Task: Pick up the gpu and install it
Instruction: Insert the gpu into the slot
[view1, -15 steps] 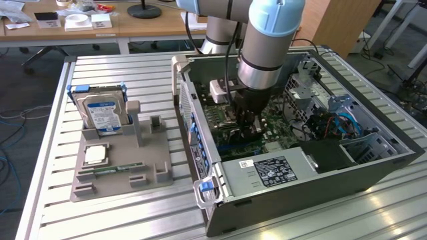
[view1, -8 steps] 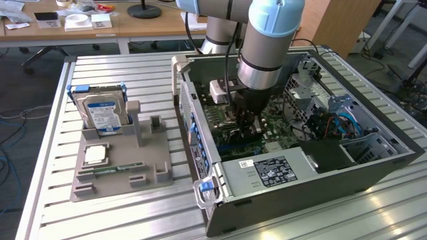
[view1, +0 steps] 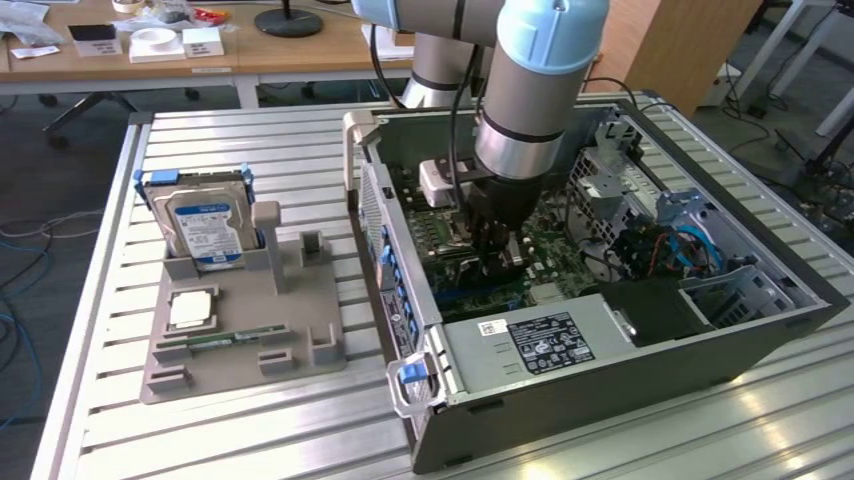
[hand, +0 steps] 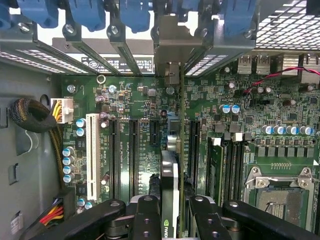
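Note:
The gpu (hand: 170, 175) stands on edge on the green motherboard (hand: 135, 100), seen from above as a thin dark card with a green logo. Its silvery end bracket (hand: 172, 47) reaches the slotted rear wall of the case. My gripper (hand: 172, 222) is shut on the gpu, with one black finger (hand: 145, 220) on each side of the card's upper edge. In the exterior view my gripper (view1: 491, 250) reaches down inside the open computer case (view1: 601, 390), low over the board. Whether the card's lower edge sits in its slot is hidden.
A white slot (hand: 91, 150) and black slots flank the card, with memory sticks (hand: 215, 165) and a processor socket (hand: 280, 195) beside them. A cable bundle (hand: 35, 117) and the power supply (view1: 541, 340) crowd the case. Outside, a grey holder (view1: 240, 350) carries a hard drive (view1: 207, 225).

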